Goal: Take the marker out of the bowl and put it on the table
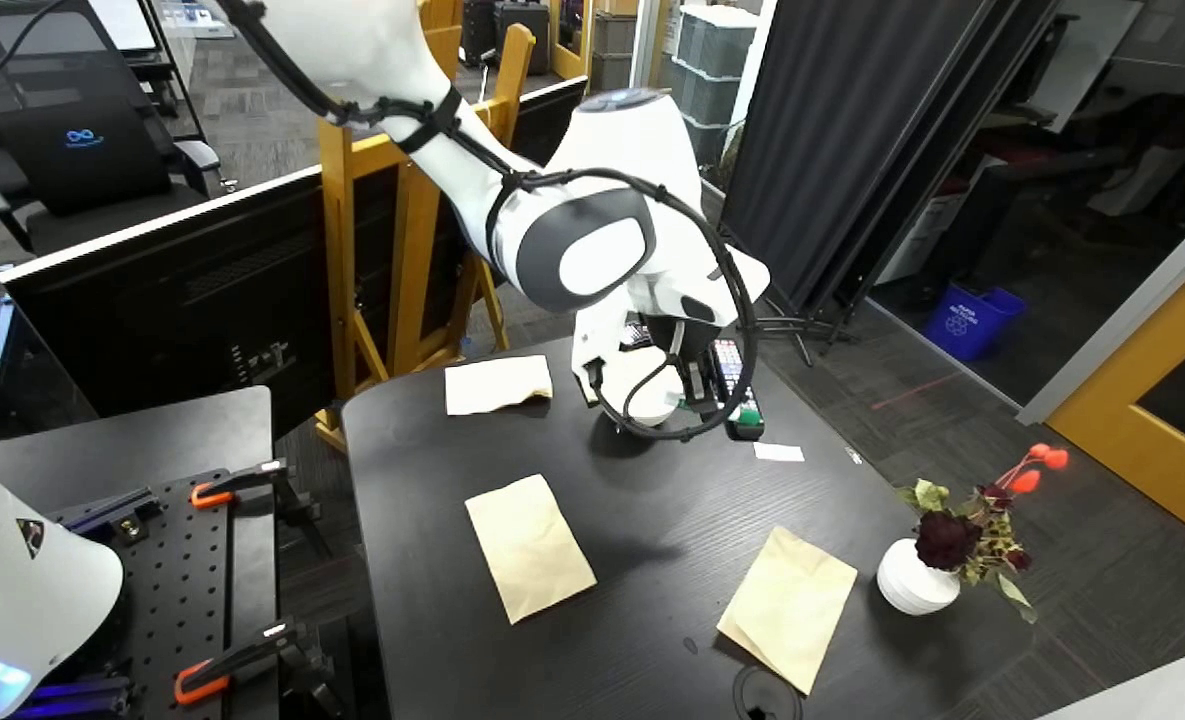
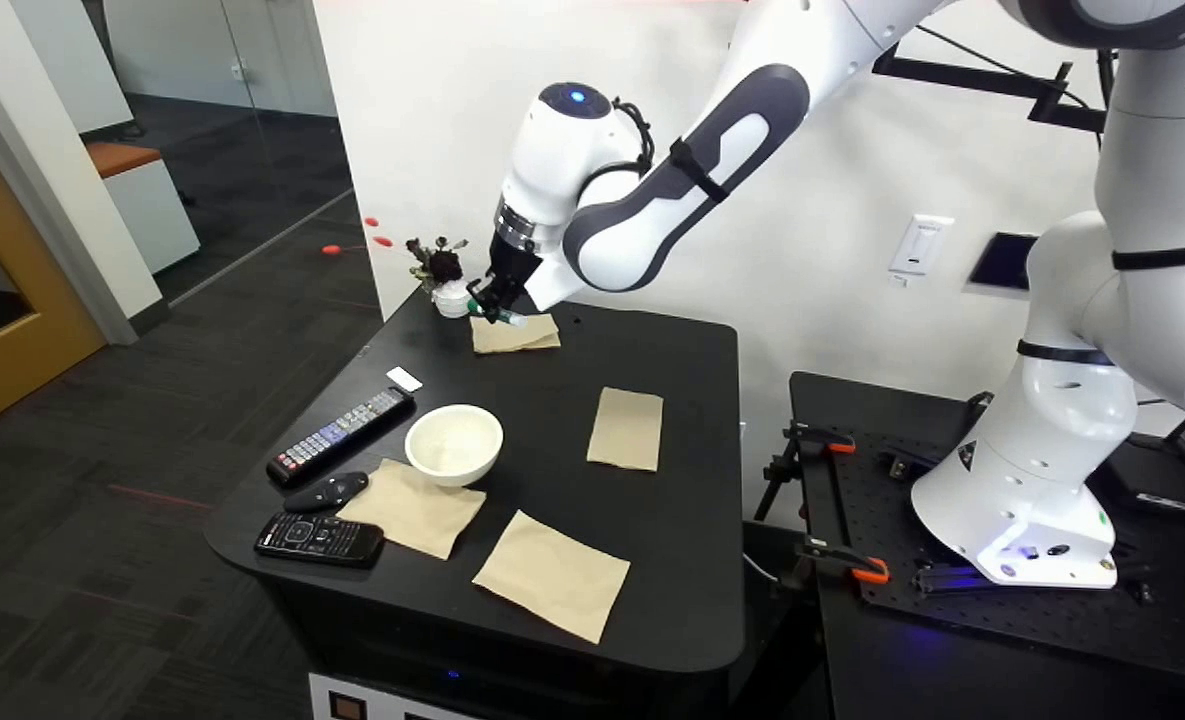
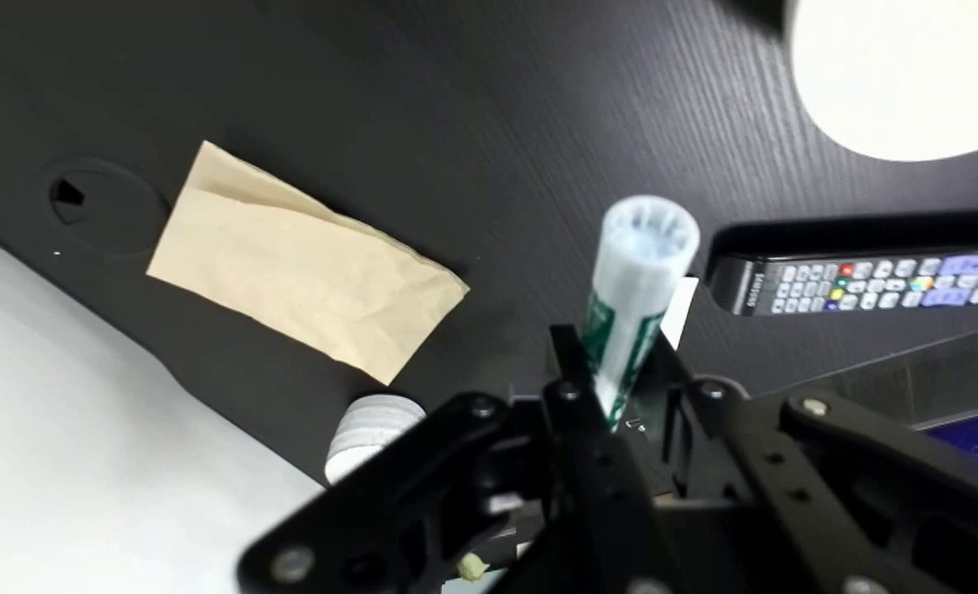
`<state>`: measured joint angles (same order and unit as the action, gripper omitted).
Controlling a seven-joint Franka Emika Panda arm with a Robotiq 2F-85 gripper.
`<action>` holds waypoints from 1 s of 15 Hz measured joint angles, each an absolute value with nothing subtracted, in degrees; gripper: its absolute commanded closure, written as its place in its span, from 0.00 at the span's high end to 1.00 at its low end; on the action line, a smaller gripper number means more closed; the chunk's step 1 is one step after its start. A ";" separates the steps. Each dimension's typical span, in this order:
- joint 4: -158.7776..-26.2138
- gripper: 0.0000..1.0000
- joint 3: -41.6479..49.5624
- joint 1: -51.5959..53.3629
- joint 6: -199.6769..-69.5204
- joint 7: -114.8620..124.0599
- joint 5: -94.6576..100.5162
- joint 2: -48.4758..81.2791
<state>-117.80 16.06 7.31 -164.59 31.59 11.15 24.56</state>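
The marker (image 3: 630,301) is clamped by the gripper (image 3: 618,351) and held above the table (image 2: 542,390), outside the bowl (image 2: 453,440). In the wrist view it is pointed almost to 12 o'clock; its near end is hidden within the gripper, and its green print (blurred at this range) cannot be read. Counted from the middle of that view, the bowl is cut off at 2 o'clock and washed out to a white glare, the long remote (image 3: 876,283) is cut short at 3 o'clock, and the white vase (image 3: 373,429) at 7 o'clock is partly covered by the gripper.

In an exterior view the bowl is largely masked by the gripper and a looped cable (image 1: 746,320), and little more than a patch of green can be made out of the marker. In an exterior view the bowl's whole rim is shown, with a small oval remote (image 2: 327,492) and a keypad remote (image 2: 319,540) toward 8 o'clock from it; neither is caught in the wrist view. A sheet of brown paper (image 2: 412,505) is overlapped by the bowl at 7 o'clock; whether the bowl is set on it cannot be told. The dark flowers (image 1: 947,540) are seen in both exterior views.
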 measured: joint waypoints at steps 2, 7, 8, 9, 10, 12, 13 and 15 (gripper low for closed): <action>-119.26 0.05 17.46 7.55 -168.52 30.84 12.40 26.89; -119.95 0.05 21.47 10.77 -172.51 28.32 12.16 33.75; -119.91 0.05 21.84 11.31 -172.54 28.16 11.97 34.89; -120.00 0.05 22.06 11.77 -172.54 28.13 11.81 35.86; -120.08 0.05 22.25 12.18 -172.54 28.13 11.64 36.79; -120.34 0.05 22.45 12.85 -172.55 28.10 11.00 38.34; -120.43 0.45 22.50 13.12 -172.55 28.07 10.58 38.94; -120.48 0.51 23.05 13.79 -172.65 28.05 9.75 39.63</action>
